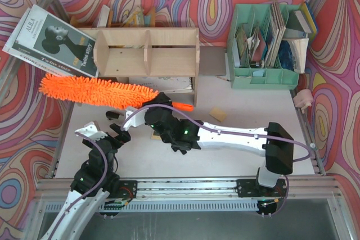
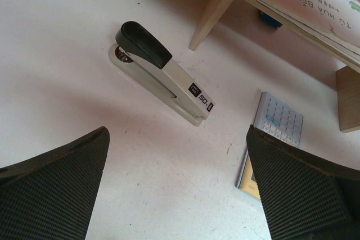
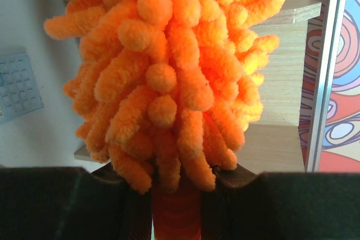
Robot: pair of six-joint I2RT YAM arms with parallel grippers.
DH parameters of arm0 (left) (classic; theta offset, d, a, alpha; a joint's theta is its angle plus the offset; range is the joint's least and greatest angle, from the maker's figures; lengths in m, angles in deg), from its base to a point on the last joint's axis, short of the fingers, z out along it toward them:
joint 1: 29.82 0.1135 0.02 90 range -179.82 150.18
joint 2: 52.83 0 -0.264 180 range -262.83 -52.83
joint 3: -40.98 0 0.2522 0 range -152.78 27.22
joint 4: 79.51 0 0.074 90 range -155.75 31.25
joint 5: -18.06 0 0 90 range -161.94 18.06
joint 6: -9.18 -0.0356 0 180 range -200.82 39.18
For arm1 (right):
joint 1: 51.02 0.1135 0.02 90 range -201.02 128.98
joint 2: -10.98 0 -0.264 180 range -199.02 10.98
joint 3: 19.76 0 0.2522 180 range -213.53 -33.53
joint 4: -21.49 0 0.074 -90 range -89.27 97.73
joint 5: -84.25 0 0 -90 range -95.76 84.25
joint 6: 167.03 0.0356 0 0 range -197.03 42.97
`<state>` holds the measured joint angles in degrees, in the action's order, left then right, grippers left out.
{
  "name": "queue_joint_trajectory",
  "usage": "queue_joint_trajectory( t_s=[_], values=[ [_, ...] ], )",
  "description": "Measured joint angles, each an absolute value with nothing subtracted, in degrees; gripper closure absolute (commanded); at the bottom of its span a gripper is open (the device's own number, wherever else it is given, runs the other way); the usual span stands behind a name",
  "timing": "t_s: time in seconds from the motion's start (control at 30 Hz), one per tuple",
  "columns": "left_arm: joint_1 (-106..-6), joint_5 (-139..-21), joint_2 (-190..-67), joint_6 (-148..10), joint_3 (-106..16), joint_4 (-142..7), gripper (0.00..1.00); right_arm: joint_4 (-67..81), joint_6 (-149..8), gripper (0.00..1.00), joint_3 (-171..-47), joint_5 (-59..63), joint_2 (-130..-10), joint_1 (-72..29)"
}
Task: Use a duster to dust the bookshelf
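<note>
The bookshelf is a low plywood unit with dividers at the back of the table. Its pale wood also shows behind the fluff in the right wrist view. The orange fluffy duster lies slantwise in front of the shelf's lower left, its head reaching past the shelf's left side. My right gripper is shut on the duster's handle just below the fluffy head. The handle's tip sticks out to the right. My left gripper hangs open near the front left, nothing between its fingers.
A grey and black stapler and a calculator lie on the table under the left gripper, beside a shelf leg. A mint-green file organiser stands at the back right. Magazines lean at the back left. A small wooden block lies mid-table.
</note>
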<state>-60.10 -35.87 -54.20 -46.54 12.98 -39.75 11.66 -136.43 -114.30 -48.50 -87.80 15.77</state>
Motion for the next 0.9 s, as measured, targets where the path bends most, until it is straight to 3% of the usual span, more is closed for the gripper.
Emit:
queue_joint_trajectory(
  t_s=[0.53,0.9],
  values=[
    [-60.1,-35.9,-54.7,-46.5,13.1,-39.8,0.02,13.1,-136.1,1.0,-123.0,-47.9,-87.5,17.4],
    [-60.1,-35.9,-54.8,-46.5,13.1,-39.8,0.02,9.9,-130.2,1.0,-112.7,-49.5,-85.4,17.3]
  ],
)
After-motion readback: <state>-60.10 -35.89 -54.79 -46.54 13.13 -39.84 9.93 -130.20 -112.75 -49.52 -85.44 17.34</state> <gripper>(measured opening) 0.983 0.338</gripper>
